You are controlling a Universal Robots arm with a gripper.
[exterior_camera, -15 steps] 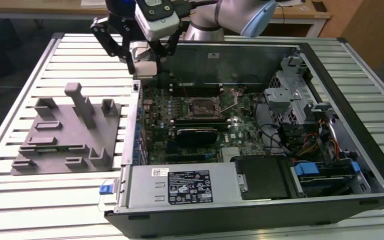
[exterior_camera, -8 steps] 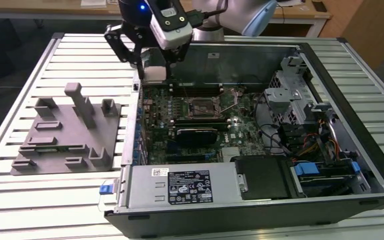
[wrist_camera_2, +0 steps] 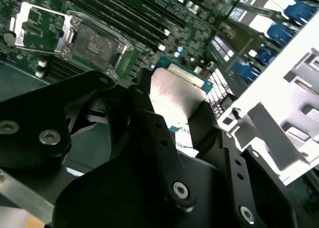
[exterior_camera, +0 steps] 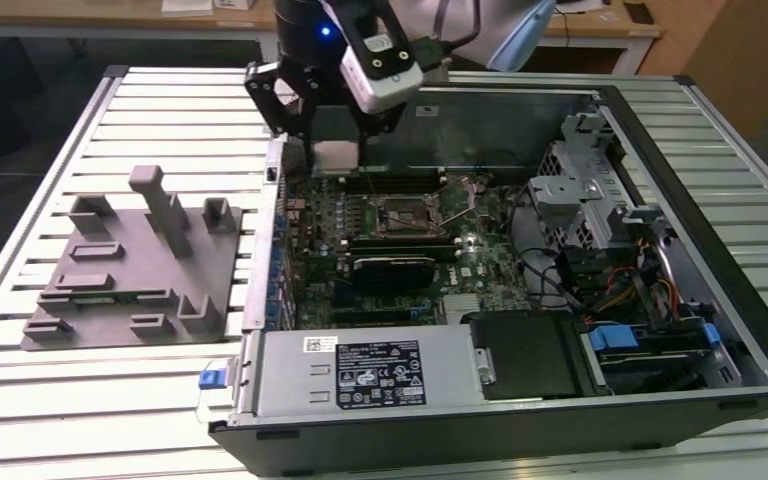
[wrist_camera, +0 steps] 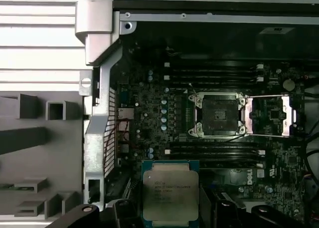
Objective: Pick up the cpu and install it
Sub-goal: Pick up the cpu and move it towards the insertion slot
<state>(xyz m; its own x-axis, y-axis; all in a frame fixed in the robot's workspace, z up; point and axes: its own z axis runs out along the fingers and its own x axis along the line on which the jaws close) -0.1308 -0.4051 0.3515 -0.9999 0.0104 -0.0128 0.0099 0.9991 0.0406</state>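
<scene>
The jaws pinch the cpu (wrist_camera: 170, 193) by two opposite edges, its metal top toward the first wrist view's camera, and hold it over the motherboard (wrist_camera: 149, 113) just short of the socket (wrist_camera: 218, 114). I judge it goes well if the chip is held level, squared to the socket frame and lowered straight with no sliding. Beyond the jaws the socket lies bare, its load plate (wrist_camera: 271, 115) swung open beside it. All of this sits inside the open computer case (exterior_camera: 651, 110), which also holds a silver power supply (exterior_camera: 357, 375).

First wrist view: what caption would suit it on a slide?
The fingers hold the cpu over the motherboard, short of the open, empty socket.
</scene>
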